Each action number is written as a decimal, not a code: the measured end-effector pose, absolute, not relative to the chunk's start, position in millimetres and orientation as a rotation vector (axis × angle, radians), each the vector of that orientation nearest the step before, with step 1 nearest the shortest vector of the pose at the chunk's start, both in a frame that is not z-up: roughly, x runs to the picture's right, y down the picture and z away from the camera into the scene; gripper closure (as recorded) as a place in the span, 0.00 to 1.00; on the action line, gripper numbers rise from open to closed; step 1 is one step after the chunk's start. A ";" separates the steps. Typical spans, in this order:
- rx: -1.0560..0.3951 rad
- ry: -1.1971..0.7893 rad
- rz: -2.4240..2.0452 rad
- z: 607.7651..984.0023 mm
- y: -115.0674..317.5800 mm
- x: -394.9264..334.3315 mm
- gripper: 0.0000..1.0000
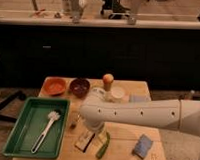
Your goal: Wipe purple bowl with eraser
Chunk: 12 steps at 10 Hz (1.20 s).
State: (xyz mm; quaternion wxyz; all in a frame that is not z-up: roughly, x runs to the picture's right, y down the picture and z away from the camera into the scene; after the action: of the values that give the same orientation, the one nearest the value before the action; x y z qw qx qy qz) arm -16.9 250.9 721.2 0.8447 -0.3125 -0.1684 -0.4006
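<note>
This looked like a robot test lab rather than a home: a small wooden table [125, 145] stood alone on a bare floor before a long dark counter [95, 49] topped with metal posts [74, 8], and it carried a staged spread, a green tray [21, 136] with a brush [47, 127], an orange bowl [55, 85], a purple bowl [79, 86] and a blue sponge [143, 145]. A white robot arm [142, 114] reached across it, its gripper [93, 130] low over the table's middle
</note>
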 end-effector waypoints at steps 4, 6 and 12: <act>-0.654 -0.353 -0.847 743.1 271.6 -37.2 0.20; -0.665 -0.345 -0.859 749.7 277.2 -45.6 0.20; -0.698 -0.309 -0.870 783.4 294.1 -67.4 0.20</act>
State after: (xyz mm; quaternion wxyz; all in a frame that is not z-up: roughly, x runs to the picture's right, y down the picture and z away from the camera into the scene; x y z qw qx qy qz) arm -67.4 294.1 783.4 0.8371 -0.3298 -0.1460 -0.4113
